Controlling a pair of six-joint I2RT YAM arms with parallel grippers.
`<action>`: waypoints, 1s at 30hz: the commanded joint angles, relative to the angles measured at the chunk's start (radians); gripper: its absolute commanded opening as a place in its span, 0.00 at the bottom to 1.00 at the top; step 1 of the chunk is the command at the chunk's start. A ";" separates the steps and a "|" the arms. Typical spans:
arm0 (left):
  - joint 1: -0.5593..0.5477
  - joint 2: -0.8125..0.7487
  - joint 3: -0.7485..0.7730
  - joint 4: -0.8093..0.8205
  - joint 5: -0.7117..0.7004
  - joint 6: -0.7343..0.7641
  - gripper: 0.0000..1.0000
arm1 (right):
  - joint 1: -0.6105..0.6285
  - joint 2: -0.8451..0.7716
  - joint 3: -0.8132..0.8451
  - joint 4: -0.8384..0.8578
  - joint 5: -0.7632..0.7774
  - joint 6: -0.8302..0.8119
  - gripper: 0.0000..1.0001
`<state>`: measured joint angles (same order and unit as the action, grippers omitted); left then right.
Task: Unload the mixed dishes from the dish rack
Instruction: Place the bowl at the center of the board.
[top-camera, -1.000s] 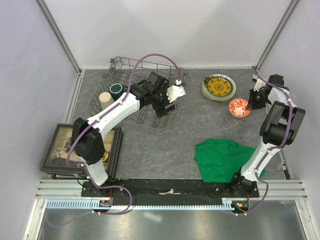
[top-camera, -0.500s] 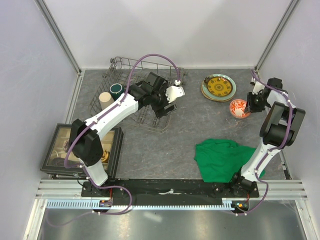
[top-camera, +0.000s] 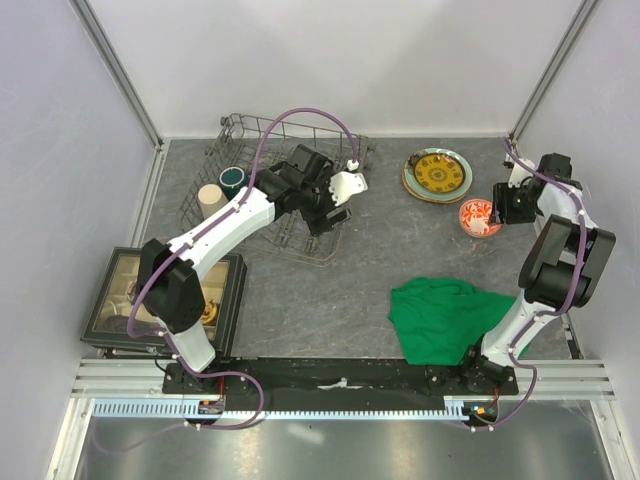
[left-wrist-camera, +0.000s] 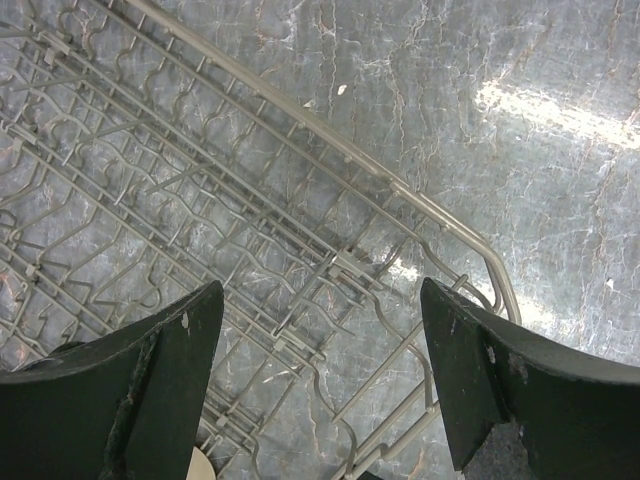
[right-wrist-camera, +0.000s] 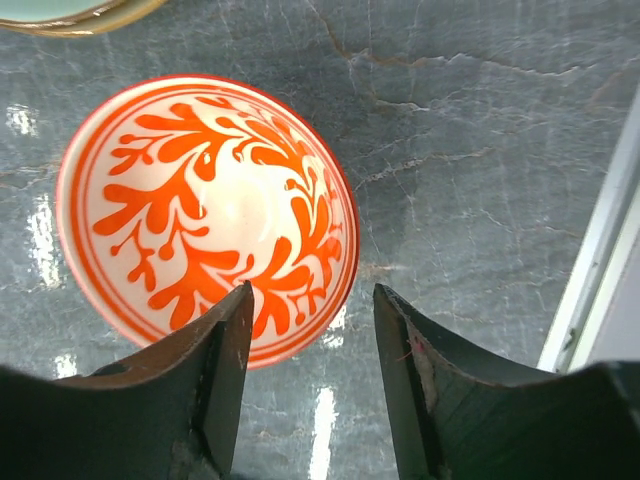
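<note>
The grey wire dish rack (top-camera: 243, 124) stands at the back left. A tall beige cup (top-camera: 210, 197) and a dark green mug (top-camera: 233, 178) stand in its left end. My left gripper (top-camera: 325, 215) hangs open over the rack's right end; the left wrist view shows only bare rack wires (left-wrist-camera: 250, 200) between the wide-apart jaws of the left gripper (left-wrist-camera: 320, 340). The red-and-white bowl (top-camera: 478, 217) sits upright on the table at the right. My right gripper (top-camera: 495, 209) is open just beside it, with the rim of the bowl (right-wrist-camera: 205, 215) under the gap of the right gripper (right-wrist-camera: 312, 330).
A stack of plates with a yellow-patterned one on top (top-camera: 437, 175) lies behind the bowl. A green cloth (top-camera: 445, 320) is crumpled at the front right. A black-framed compartment tray (top-camera: 165, 300) sits at the front left. Frame posts and walls close in both sides.
My right gripper has opened and let go of the bowl, which now rests on the table, and has drawn slightly away to the right. The left arm has barely moved.
</note>
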<state>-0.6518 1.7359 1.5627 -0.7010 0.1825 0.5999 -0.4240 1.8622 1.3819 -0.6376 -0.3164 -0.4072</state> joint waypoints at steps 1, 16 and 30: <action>0.015 -0.056 -0.003 0.031 -0.024 -0.020 0.87 | -0.009 -0.083 0.011 -0.011 0.004 -0.016 0.60; 0.224 0.049 0.176 -0.011 -0.025 0.141 0.92 | -0.007 -0.238 0.115 -0.047 -0.067 0.019 0.72; 0.353 0.462 0.776 -0.345 -0.084 0.314 0.93 | 0.119 -0.460 -0.032 0.010 -0.151 0.071 0.82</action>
<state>-0.3260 2.1014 2.2139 -0.9104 0.1421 0.8448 -0.3584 1.4860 1.4078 -0.6582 -0.4259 -0.3626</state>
